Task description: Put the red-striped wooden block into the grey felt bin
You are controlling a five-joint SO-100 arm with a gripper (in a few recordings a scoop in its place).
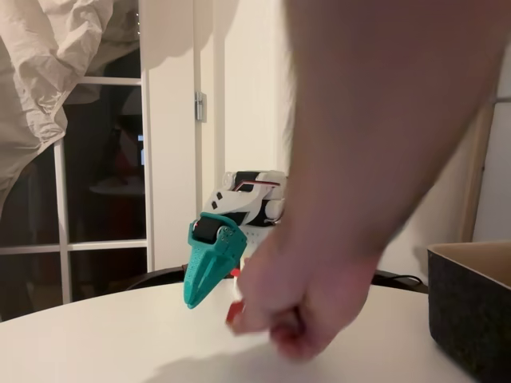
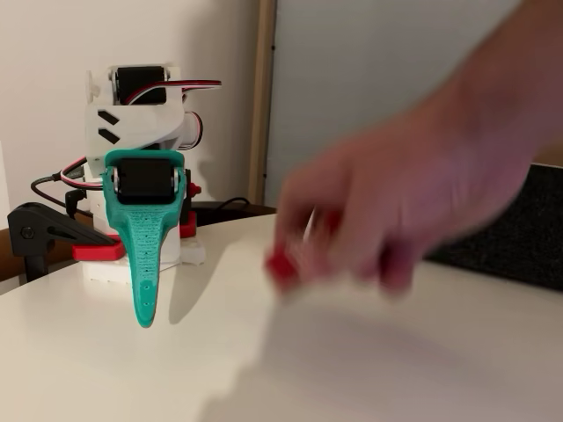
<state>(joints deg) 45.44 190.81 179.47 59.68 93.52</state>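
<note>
Held nearly level over the white round tabletop (image 1: 120,343), the teal gripper (image 1: 194,302) has its jaws together; dark glass doors (image 1: 104,175) stand behind. A person's blurred hand (image 1: 295,307) grips something red, seemingly the block (image 2: 283,264), mid-table. The grey bin (image 1: 471,307) sits at the right edge.

White arm (image 2: 132,114), teal claw (image 2: 143,290), red-black cables (image 2: 189,85).

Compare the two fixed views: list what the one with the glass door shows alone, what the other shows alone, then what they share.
Glass-door view alone: the glass door, hanging cloth, and the grey felt bin's tan lining.

Other view alone: a red-and-black clamp and the arm's wires.

Shared: the teal gripper held nearly level over the white table, and a person's blurred hand over something red.
</note>
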